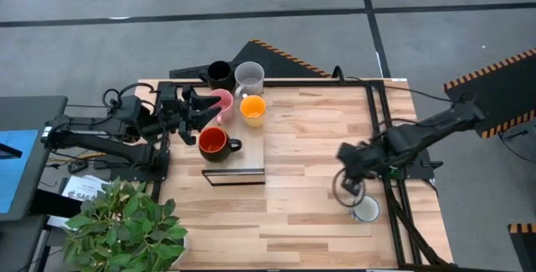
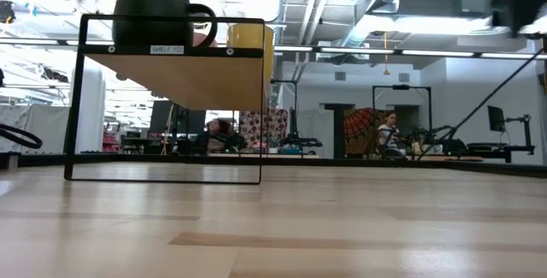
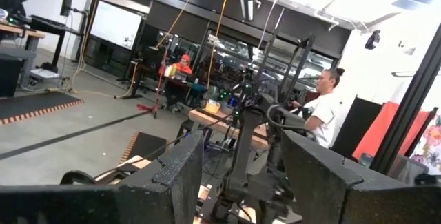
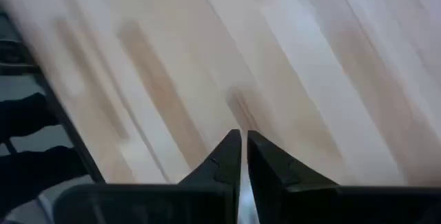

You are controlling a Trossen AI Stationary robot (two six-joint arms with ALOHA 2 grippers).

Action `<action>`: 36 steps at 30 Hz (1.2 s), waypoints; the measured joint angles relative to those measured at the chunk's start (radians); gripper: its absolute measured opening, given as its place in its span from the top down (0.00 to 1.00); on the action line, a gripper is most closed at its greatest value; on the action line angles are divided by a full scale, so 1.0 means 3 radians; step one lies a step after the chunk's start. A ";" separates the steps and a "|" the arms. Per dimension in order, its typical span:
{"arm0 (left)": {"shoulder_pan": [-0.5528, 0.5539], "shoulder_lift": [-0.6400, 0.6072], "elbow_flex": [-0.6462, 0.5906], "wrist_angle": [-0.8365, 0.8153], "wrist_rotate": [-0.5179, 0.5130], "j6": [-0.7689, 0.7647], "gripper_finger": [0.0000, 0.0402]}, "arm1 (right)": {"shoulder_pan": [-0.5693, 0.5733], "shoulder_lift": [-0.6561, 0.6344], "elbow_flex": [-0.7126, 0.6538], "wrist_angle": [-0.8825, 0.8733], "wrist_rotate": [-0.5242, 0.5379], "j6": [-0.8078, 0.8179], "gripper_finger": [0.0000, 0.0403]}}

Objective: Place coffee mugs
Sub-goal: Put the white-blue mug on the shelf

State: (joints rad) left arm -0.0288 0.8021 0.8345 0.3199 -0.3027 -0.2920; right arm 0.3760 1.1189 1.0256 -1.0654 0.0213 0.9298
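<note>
In the high view a red-orange mug [image 1: 213, 141], a pink mug [image 1: 223, 101] and an orange-yellow mug [image 1: 252, 109] stand upright on a small wooden shelf [image 1: 244, 156]. A black mug [image 1: 219, 73] and a pale grey mug [image 1: 249, 76] stand on it too, at its far end. A white mug [image 1: 366, 211] stands on the table toward its right near corner. My left gripper [image 1: 199, 111] is open, its fingertips beside the pink mug. My right gripper [image 1: 347, 184] is shut over bare wood, just far-left of the white mug.
A potted plant [image 1: 126, 226] sits at the table's near left corner. Black rails [image 1: 377, 130] run along the table's right side. In the low view the shelf's black frame [image 2: 162, 107] stands on the table's left. People are in the room beyond [image 3: 324, 107].
</note>
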 joint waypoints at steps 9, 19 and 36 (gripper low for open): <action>0.0001 0.0000 0.0001 0.0001 -0.0001 0.0062 0.55 | 0.0609 -0.0492 -0.0209 -0.0981 -0.0377 0.1610 0.75; 0.0001 0.0000 0.0001 0.0001 0.0000 0.0064 0.55 | 0.1298 -0.0480 -0.0735 -0.0064 -0.0517 0.2593 0.41; 0.0001 0.0001 0.0001 0.0000 0.0000 0.0093 0.55 | 0.1440 0.0219 -0.0864 0.0048 -0.0569 0.2544 0.48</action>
State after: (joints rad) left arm -0.0286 0.8024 0.8349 0.3199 -0.3027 -0.2643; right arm 0.8079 1.1847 0.7664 -1.0511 -0.1493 1.6929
